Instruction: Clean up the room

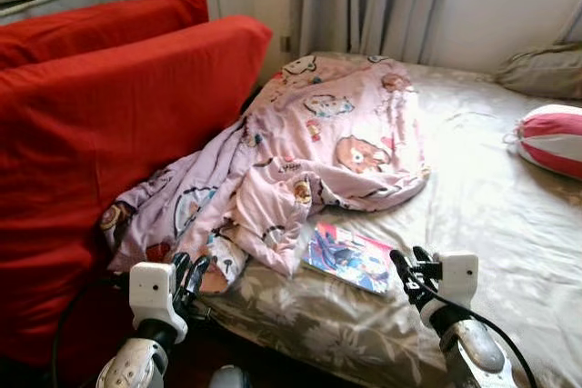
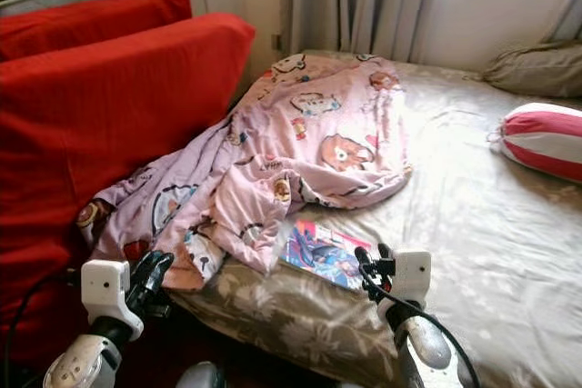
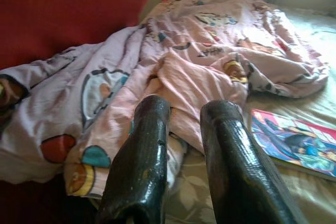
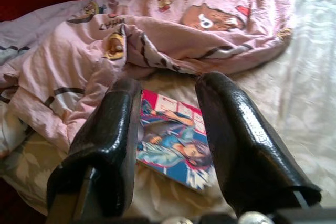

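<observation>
Just ahead of right end effector (image 4: 168,98): comic book (image 4: 176,148), prob. untouched.

Bright window glare, bleached bedsheet (image 1: 509,179)

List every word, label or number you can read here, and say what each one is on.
Pink blanket: short dark lettering printed beside the cartoon figures, seen upside down and too blurred to read.
Comic book: colourful cover with drawn figures; any title is too small and blurred to read.
No other text can be read.
</observation>
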{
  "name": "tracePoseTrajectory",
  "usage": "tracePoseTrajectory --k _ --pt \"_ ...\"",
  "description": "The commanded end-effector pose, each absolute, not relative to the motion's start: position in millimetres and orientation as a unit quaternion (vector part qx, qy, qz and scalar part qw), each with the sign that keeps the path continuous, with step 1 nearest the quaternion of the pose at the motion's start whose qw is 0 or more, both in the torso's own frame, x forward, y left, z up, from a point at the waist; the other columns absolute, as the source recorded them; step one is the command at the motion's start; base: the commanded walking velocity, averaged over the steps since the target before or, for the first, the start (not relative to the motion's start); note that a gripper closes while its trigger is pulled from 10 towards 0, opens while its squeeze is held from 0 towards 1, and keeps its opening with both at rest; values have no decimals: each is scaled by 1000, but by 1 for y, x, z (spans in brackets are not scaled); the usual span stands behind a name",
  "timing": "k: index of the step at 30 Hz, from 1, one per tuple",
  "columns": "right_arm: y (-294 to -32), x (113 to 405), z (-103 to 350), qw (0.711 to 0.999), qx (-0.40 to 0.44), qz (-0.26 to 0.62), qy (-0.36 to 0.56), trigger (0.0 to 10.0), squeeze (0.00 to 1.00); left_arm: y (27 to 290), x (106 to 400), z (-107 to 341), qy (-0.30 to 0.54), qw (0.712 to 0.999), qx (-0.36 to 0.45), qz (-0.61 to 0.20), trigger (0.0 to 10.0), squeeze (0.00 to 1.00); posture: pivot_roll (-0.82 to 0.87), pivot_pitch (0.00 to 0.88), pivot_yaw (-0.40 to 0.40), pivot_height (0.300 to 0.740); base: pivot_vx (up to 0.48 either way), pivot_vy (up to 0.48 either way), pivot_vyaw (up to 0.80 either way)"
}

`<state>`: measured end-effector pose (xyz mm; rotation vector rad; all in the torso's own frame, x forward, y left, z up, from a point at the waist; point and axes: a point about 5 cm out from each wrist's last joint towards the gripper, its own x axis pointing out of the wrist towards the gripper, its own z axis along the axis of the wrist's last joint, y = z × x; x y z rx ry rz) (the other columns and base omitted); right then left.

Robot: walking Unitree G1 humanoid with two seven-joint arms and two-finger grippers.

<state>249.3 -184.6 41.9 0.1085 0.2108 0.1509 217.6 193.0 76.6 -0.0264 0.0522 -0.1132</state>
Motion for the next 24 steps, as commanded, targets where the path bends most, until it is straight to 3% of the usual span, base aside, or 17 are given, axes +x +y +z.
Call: tracePoseTrajectory --k 1,24 --pt "-185 251 41 989 58 74 110 10000 0 192 218 82 13 998 -14 -61 10000 0 34 0 -3 630 326 0 0" --pt "-187 260 39 990 62 59 113 10000 0 193 217 85 14 998 -14 -61 10000 0 48 0 -6 630 323 0 0"
